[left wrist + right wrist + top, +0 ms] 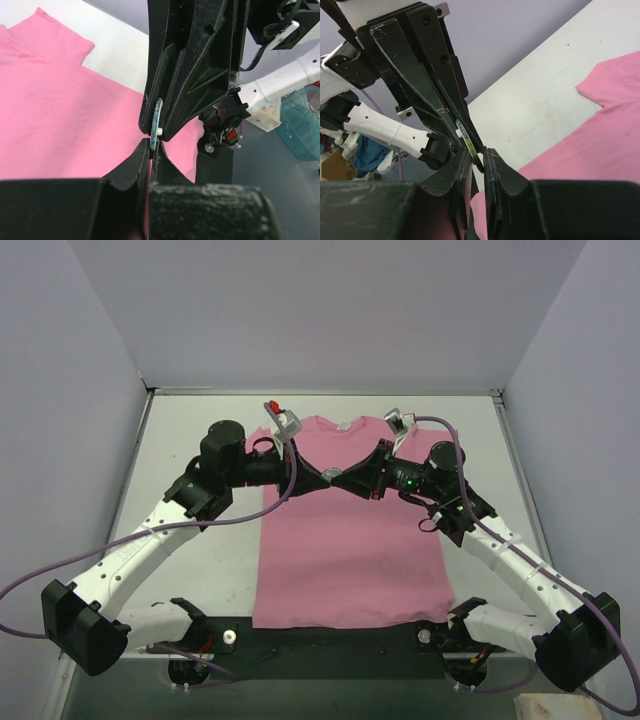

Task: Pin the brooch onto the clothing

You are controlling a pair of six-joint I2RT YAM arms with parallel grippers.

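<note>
Upright in the left wrist view, the brooch (pixel 158 116) runs 12 to 6 o'clock, white stub toward 3, thin with a greenish rim; the left gripper (pixel 151 149) clamps it, and the right gripper (pixel 482 156) apparently pinches it too.

Table (pixel 470 440): white flat top with faint grey scuffs, enclosed by pale panels (pixel 320 310) on the left, far and right sides. Lying directly on it: one pink T-shirt (pixel 345 560), spread flat and roughly centred, neck towards the far edge, hem towards the near edge, sleeves out to either side. Dark strip (pixel 330 642) runs along the near edge, meeting the hem.
</note>
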